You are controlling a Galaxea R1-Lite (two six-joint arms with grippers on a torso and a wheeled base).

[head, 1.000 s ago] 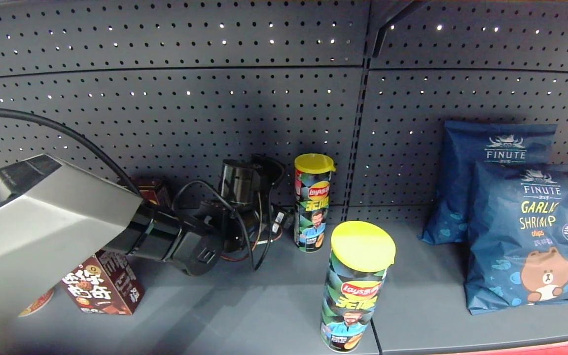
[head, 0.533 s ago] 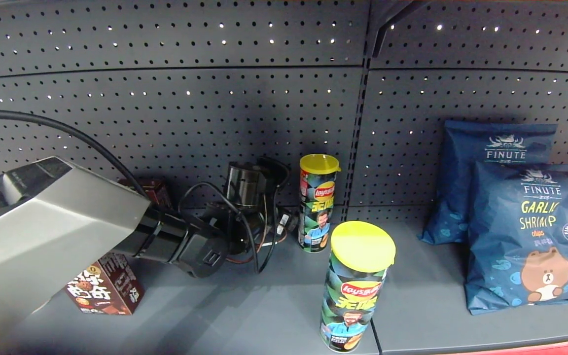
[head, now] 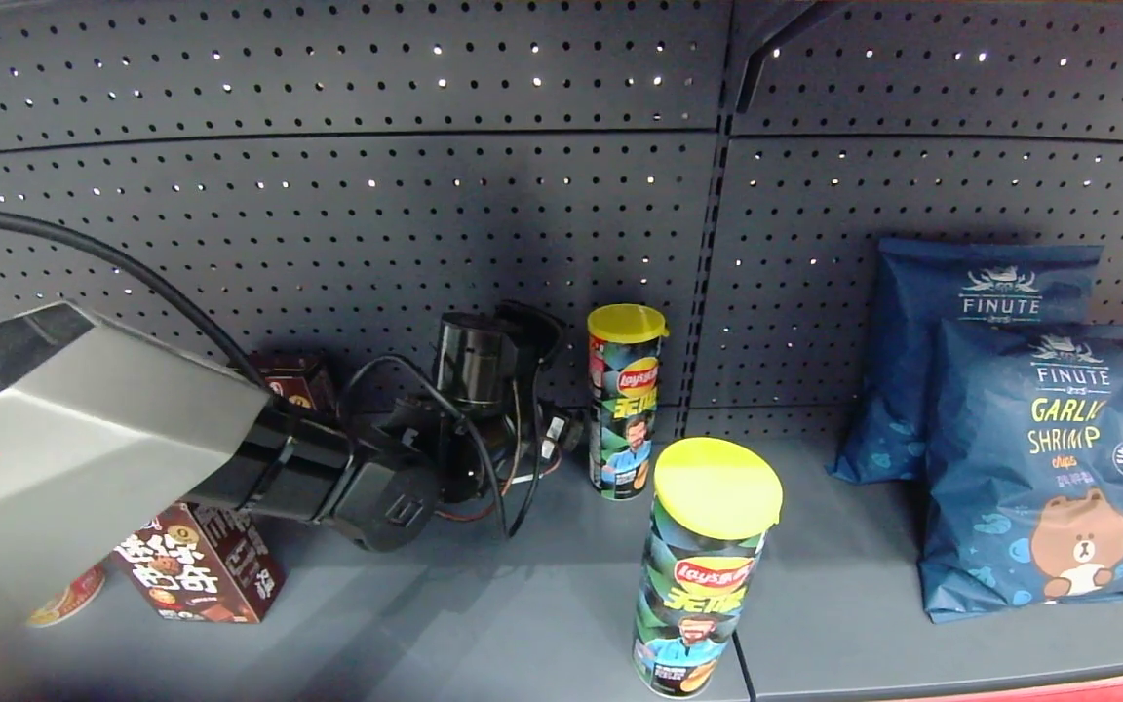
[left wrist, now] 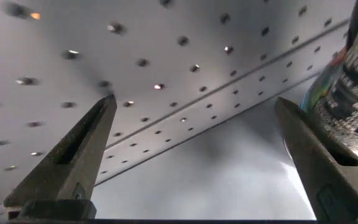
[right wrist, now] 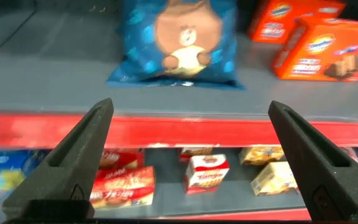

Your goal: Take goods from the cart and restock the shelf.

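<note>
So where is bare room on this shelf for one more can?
Bare shelf lies between the brown box and the front can, and between that can and the blue bags. The back, around the left gripper and rear can, is crowded.

The head view is dim: bright pinpricks shine through the pegboard (head: 484,185) holes, its seams bow toward the edges, and the blue snack bags (head: 1020,468) cast soft shadows backward.
</note>
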